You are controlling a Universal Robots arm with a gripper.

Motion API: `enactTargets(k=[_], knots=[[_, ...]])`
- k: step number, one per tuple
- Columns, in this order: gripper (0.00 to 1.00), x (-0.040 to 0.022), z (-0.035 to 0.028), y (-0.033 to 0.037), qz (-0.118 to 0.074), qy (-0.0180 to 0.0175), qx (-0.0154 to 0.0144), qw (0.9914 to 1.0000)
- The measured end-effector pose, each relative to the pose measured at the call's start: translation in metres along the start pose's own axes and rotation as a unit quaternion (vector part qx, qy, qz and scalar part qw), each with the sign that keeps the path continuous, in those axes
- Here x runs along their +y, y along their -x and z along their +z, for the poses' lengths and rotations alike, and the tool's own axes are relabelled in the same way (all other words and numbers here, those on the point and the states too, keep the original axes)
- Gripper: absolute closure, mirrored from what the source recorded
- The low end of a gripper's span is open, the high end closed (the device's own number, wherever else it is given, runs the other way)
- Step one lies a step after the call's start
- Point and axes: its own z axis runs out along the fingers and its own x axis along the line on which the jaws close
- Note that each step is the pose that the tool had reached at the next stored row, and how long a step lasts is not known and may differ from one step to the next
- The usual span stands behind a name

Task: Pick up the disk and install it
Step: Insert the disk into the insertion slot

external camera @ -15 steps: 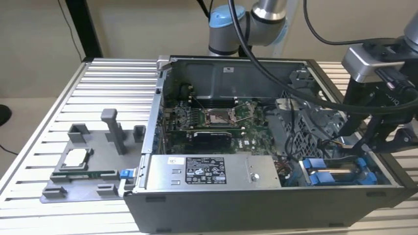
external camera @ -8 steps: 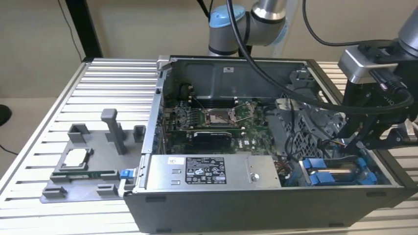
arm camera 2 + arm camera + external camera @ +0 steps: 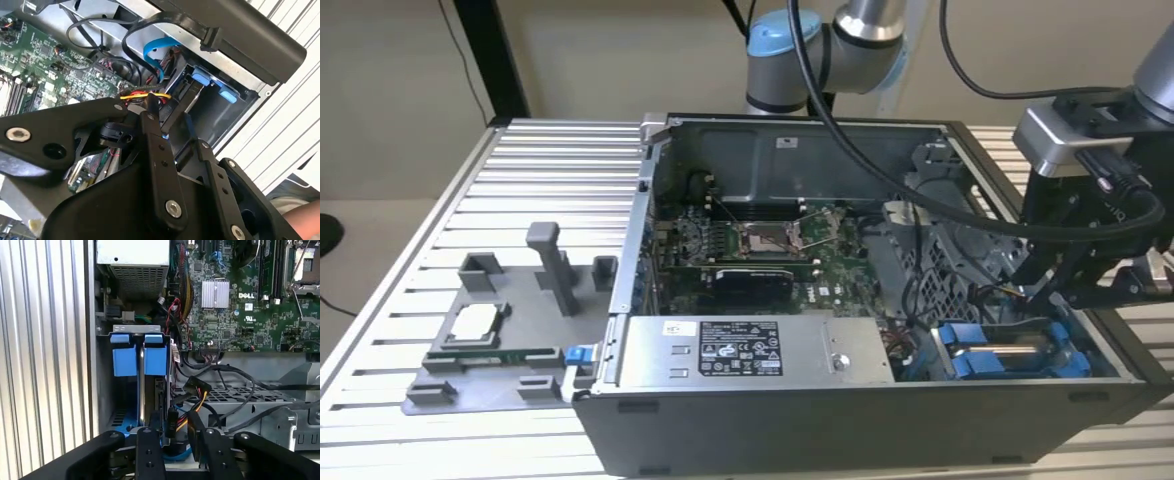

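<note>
Blue-framed and silver, the disk sits down in the drive bay at the computer case's corner on the exterior view's right, with the gripper poised just above its end for seating it, whether clenched or released I cannot tell.

Silver arm, blue cap, black pincer
</note>
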Motion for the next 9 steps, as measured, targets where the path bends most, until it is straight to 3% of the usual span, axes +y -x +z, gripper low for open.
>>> enactTargets(k=[9], knots=[[0.00,-0.0004,0.0048,0.0002,0.000,-0.0001,-0.0002,1.00000]])
